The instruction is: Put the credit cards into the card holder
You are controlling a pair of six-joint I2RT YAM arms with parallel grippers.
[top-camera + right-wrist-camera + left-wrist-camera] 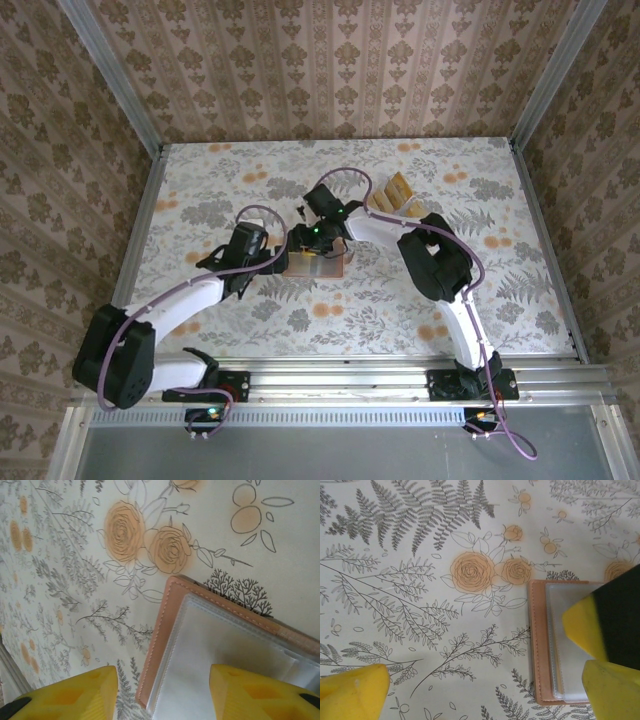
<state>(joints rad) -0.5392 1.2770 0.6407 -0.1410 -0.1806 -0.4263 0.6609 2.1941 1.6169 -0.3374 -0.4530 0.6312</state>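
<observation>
The card holder (pixel 225 650) lies opened flat near the middle of the table (pixel 200 200). You see a salmon-pink stitched border around a greyish, shiny inner sleeve. The right gripper (pixel 161 672) hangs above its corner, jaws partly apart, with nothing between them. The left gripper (pixel 485 680) is spread fully wide, with one finger over the holder's edge. The credit cards (pixel 397 190), tan coloured, are farther back on the right side. The table cover is white with grey ferns and orange roses. Beige patterned walls (pixel 330 60) surround it.

Card holder (pixel 330 268) was partly covered in top view, ran off frame in both wrist views, credit cards (pixel 398 190) were too small to count.
</observation>
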